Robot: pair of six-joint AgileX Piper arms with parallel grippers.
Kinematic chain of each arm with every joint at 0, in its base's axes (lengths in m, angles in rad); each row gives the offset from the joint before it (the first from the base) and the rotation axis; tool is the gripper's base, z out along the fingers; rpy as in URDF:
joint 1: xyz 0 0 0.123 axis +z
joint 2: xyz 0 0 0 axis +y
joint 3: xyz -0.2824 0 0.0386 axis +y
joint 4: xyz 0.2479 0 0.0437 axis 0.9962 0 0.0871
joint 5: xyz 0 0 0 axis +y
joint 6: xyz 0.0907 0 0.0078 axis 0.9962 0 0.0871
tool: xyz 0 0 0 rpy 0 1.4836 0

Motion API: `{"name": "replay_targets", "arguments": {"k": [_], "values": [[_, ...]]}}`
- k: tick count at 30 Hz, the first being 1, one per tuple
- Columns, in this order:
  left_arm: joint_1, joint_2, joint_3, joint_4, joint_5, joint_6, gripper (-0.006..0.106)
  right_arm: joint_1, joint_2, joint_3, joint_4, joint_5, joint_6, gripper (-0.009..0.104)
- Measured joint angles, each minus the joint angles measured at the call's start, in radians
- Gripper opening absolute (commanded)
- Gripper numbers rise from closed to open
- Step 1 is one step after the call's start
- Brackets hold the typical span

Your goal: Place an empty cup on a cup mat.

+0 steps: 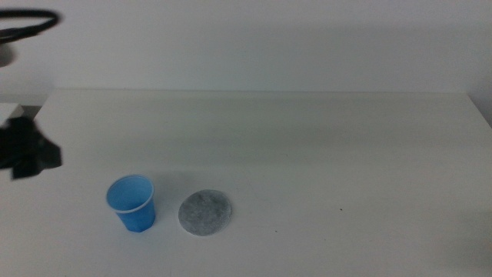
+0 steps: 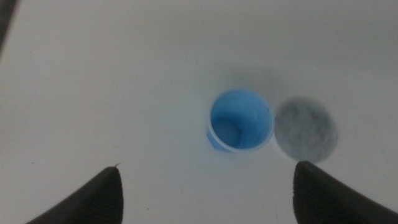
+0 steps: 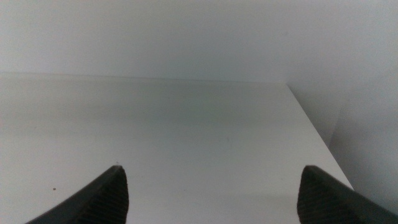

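Hovering with jaws spread wide for a grasp, the left pincer (image 2: 205, 186) overlooks the small bright-blue plastic cup (image 1: 131, 203) standing just beside the round speckled-grey cup mat (image 1: 205, 212) near the tabletop's (image 1: 323, 138) front edge.

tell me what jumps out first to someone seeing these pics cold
The bright blue cup stands upright and empty on the white table, near the front left. Just to its right, not touching, lies the speckled grey cup mat. The left gripper hangs open above them; the right gripper, also open, waits elsewhere.
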Motion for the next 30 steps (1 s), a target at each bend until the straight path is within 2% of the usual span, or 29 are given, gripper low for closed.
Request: {"name": "replay_targets", "arguments": {"k": [7,12,19,21,24,28,30], "values": [[0.000,0.337,-0.132,-0.040,0.063,0.052,0.094,0.000,0.000,0.000,0.000,0.000,0.000,0.093],[-0.004,0.533,-0.144,-0.086,0.052,0.092,0.094,0.000,0.000,0.000,0.000,0.000,0.000,0.093],[-0.028,0.736,-0.144,-0.102,-0.026,0.115,0.090,0.000,0.000,0.000,0.000,0.000,0.000,0.093],[-0.028,0.771,-0.144,-0.102,-0.051,0.124,0.083,0.000,0.000,0.000,0.000,0.000,0.000,0.093],[-0.028,0.806,-0.146,-0.102,-0.058,0.132,0.058,0.000,0.000,0.000,0.000,0.000,0.000,0.093],[-0.028,0.816,-0.146,-0.110,-0.071,0.132,0.002,0.000,0.000,0.000,0.000,0.000,0.000,0.093],[-0.028,0.816,-0.146,-0.114,-0.072,0.130,-0.002,0.000,0.000,0.000,0.000,0.000,0.000,0.093]]}}
